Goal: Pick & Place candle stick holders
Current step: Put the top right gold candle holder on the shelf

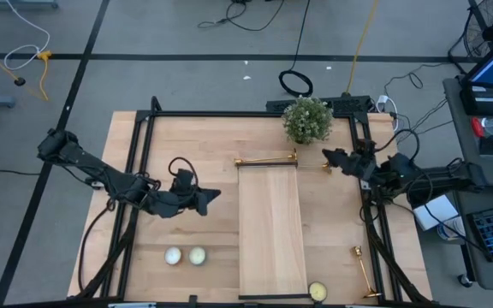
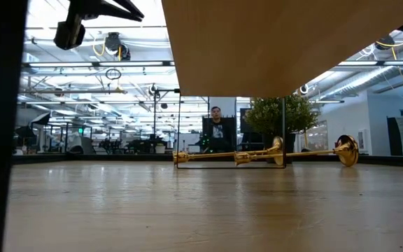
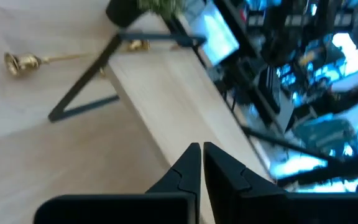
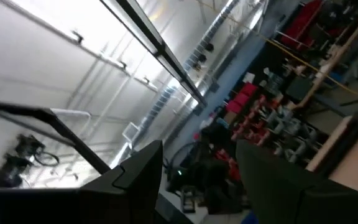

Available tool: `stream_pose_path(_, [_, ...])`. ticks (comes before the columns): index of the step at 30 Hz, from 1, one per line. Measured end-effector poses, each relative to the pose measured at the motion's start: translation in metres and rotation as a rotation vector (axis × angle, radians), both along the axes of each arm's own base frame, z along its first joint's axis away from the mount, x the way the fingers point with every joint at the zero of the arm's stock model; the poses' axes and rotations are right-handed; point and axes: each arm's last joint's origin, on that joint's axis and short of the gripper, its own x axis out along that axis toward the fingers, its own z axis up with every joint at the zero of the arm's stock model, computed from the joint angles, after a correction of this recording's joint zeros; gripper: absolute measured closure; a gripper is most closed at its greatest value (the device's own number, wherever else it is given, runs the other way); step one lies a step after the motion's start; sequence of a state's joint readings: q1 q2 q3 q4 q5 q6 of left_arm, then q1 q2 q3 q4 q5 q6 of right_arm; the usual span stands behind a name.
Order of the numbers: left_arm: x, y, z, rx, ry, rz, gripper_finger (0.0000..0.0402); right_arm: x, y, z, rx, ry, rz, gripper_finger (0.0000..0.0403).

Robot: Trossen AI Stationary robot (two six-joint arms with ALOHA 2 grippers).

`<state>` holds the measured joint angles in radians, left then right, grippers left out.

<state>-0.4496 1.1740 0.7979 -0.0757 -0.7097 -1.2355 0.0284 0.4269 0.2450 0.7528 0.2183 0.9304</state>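
slim shiny brass candle stick holders (image 1: 266, 160), smooth wooden board (image 1: 271, 231)

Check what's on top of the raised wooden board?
Nothing; one yellow candle is beside the wooden board's near right corner; a candlestick lies on the table just beyond its far edge. Underneath is covered.

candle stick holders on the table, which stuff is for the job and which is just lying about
For the job:
- gold candlestick lying at the board's far end
- gold candlestick near the right gripper
- gold candlestick at the near right corner

Lying about:
- two pale candles
- yellow candle
- potted plant
- light wooden board
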Motion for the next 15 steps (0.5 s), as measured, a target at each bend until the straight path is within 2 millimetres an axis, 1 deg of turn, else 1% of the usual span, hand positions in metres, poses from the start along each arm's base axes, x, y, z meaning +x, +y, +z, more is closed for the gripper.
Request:
stream_pose_path(4, [0.003, 0.003, 0.005, 0.008, -0.046, 0.029, 0.0398, 0.011, 0.003, 0.017, -0.052, -0.038, 0.065, 0.02])
stream_pose_path(11, [0.006, 0.008, 0.007, 0.014, -0.069, 0.044, 0.0371, 0.036, 0.008, 0.069, -0.209, -0.102, 0.156, 0.02])
stream_pose_path(15, [0.006, 0.008, 0.007, 0.015, -0.068, 0.041, 0.0373, 0.051, 0.011, 0.096, -0.305, -0.088, 0.205, 0.02])
